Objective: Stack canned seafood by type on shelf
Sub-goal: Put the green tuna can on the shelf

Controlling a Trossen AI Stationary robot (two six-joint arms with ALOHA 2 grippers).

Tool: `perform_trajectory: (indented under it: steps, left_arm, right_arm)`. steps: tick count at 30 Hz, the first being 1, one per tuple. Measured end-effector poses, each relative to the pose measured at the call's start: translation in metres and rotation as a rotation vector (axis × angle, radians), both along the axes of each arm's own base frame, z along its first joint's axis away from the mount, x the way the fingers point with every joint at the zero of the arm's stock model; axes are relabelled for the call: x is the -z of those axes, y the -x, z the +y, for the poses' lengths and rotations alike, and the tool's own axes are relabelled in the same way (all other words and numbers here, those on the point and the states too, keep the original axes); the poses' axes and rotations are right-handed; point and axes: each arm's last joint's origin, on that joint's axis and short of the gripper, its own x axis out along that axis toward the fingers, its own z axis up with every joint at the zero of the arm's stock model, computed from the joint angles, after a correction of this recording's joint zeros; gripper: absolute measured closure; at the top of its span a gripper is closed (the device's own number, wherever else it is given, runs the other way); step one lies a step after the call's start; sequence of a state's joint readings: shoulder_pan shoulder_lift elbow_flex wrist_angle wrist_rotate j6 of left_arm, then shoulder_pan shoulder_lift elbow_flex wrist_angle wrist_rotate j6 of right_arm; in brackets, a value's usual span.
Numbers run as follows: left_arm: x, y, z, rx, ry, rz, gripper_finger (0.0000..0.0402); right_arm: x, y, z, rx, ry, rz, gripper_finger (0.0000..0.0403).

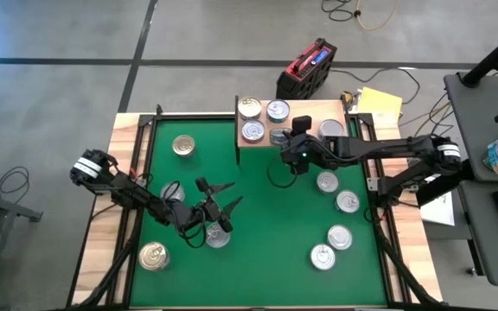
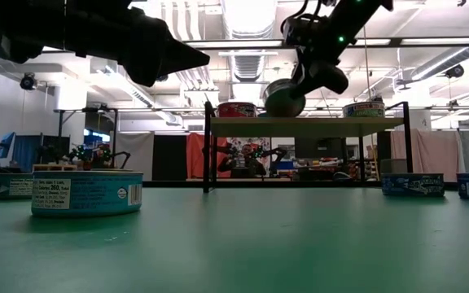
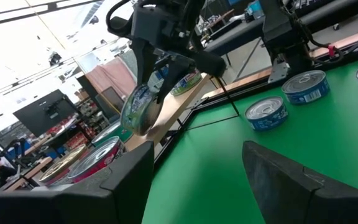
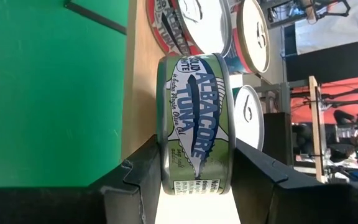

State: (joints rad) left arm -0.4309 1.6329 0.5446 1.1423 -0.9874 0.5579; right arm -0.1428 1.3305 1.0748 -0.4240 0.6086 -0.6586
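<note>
The big green mat (image 1: 266, 207) covers the worktop. The small wooden shelf (image 1: 314, 138) stands at its far edge with tins on top. The right pincer (image 4: 194, 171) holds a green tuna tin (image 4: 194, 124) just over the shelf. The left pincer (image 1: 219, 207) hangs wide open above a tin (image 1: 218, 235) on the mat.

From overhead, the right hand (image 1: 282, 138) partly hides the can it holds; the fine print on that can (image 4: 194, 124) is too small to read.
</note>
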Motion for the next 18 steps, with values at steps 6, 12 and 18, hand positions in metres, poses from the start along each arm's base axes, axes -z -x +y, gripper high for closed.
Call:
perform_trajectory:
  steps: [6,12,18]
  left_arm:
    - [0.0001,0.0001,0.0000,0.000,0.000,0.000,0.0173]
    - [0.0002,0.0001,0.0000,0.000,0.000,0.001,0.0173]
    - [0.0002,0.0001,0.0000,0.000,0.000,0.001,0.0173]
  right_arm:
    - [0.0030,-0.0020,-0.0025,0.010,0.001,0.008,0.0257]
    - [0.0023,-0.0007,-0.0020,0.011,-0.015,0.001,0.0237]
    - [0.0029,-0.0004,-0.0024,0.022,-0.026,-0.004,0.0225]
